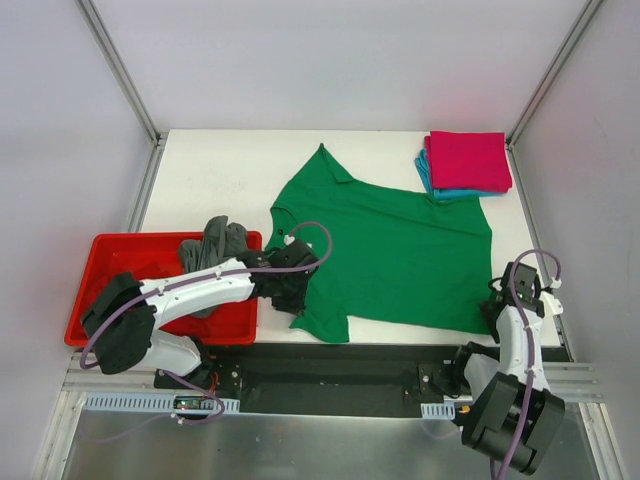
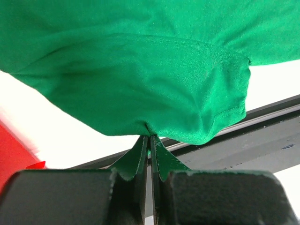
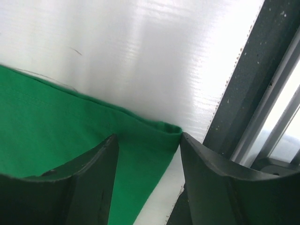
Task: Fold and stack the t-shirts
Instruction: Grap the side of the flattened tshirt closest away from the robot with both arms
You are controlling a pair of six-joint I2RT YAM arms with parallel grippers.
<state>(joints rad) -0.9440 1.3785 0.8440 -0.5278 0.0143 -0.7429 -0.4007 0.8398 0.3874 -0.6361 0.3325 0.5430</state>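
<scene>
Top external view shows a bright green t-shirt (image 1: 400,250) spread open across the middle of the white surface (image 1: 220,170), collar toward the left side and one sleeve at the near edge; a folded magenta-pink t-shirt (image 1: 468,160) sits on a folded teal t-shirt (image 1: 445,192) at the far right corner, just beside the green shirt's far hem corner, while a dark grey t-shirt (image 1: 215,245) lies bunched at the far right corner of the red tray (image 1: 110,255), partly under the left arm (image 1: 190,290). Left wrist view shows the left end effector (image 2: 150,152) pinched together on a gathered fold of the green sleeve. Right wrist view shows the right end effector (image 3: 149,150) with its fingers (image 3: 93,173) apart, straddling the green shirt's hem corner, which lies flat on the surface beside the metal rail (image 3: 253,70)
</scene>
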